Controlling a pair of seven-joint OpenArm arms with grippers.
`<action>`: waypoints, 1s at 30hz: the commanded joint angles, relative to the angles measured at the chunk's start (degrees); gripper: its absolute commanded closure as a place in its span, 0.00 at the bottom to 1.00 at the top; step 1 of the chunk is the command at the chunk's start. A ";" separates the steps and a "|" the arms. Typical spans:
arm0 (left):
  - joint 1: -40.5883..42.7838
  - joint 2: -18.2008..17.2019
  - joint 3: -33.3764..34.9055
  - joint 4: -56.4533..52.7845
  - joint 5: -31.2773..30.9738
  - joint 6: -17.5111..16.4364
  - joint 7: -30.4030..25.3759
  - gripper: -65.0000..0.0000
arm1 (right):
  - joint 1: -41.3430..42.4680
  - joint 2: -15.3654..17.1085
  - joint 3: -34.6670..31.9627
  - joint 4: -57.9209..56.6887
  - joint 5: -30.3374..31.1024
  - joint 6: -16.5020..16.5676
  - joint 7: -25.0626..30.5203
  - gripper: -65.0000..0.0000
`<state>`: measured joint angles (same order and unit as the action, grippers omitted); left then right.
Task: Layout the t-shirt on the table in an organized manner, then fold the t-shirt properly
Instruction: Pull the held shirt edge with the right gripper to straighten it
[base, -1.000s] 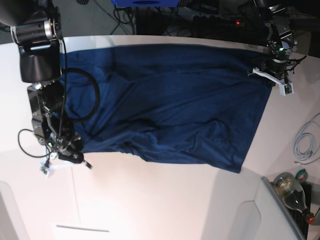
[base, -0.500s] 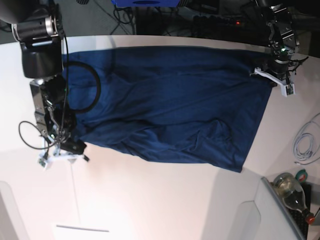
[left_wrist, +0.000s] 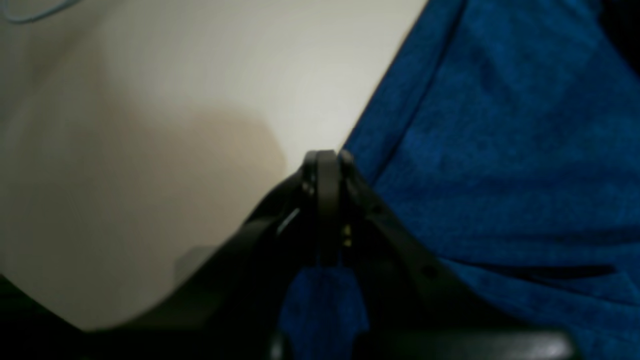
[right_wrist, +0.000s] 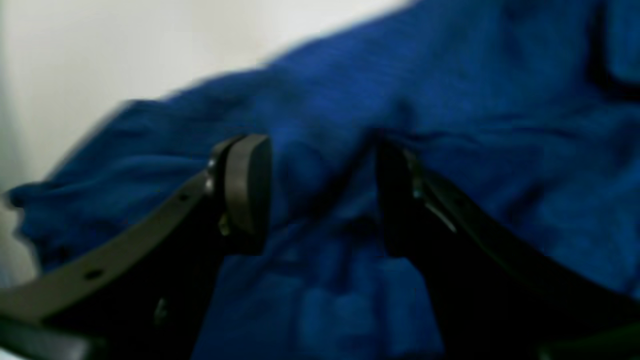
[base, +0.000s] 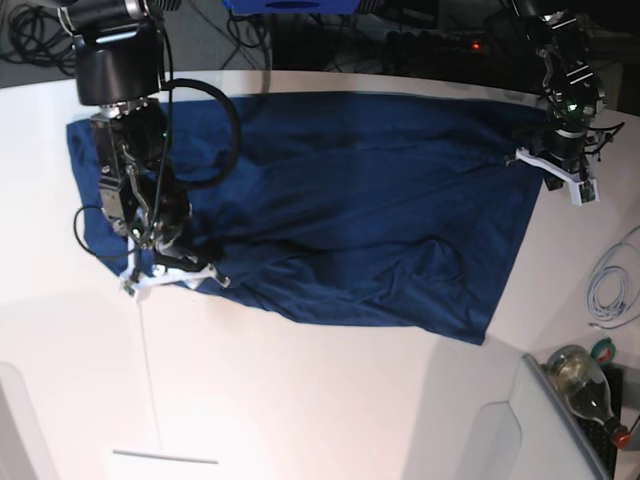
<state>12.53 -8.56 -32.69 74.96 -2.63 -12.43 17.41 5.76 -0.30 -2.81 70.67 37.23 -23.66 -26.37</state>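
At the near right corner of the table (base: 330, 400), a glass bottle (base: 585, 385) is being shown lying on its side, with a coiled pale cable (base: 610, 285) just beyond it near the right edge.

The t-shirt (base: 360, 220) is being kept spread across the far half of the table, its near hem wrinkled and running at a slant toward the right edge. Compared with a second ago, more cloth is now being seen at the left end: a dark blue flap is lying out beyond the left arm toward the left edge, where bare white was showing before.

The right gripper (base: 170, 275), seen on the left of the base view, is being held over the shirt's near left corner. A second ago it was being pinched shut further toward the near left, off the cloth's edge; now it is being carried farther in and its jaws are being spread well apart. In the right wrist view the right gripper (right_wrist: 320, 195) is being shown with blue folds lying between and under the two fingers (right_wrist: 247, 185), but nothing is being pinched.

At the far right corner of the shirt, the left gripper (base: 560, 170) is being kept where it was, fully closed. In the left wrist view the left gripper (left_wrist: 324, 165) is being shown with its pads pressed together at the cloth's edge, a bit of blue fabric being visible below them; whether cloth is being pinched cannot be told.
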 joint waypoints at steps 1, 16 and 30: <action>-0.45 -0.63 -0.24 0.34 -0.22 0.07 -1.01 1.00 | 1.32 -0.36 0.04 0.31 0.17 0.06 1.10 0.52; -0.97 -0.72 -0.24 -0.63 -0.14 0.07 -1.01 1.00 | 3.43 -0.45 -0.31 -3.55 0.17 0.32 1.18 0.70; -0.97 -0.72 -0.24 -1.24 0.30 0.07 -1.01 1.00 | 7.30 -1.42 -0.05 -6.89 5.71 0.41 0.92 1.00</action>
<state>11.73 -8.49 -32.69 73.12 -2.17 -12.43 17.34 11.27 -1.72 -2.94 62.70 42.46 -23.62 -26.22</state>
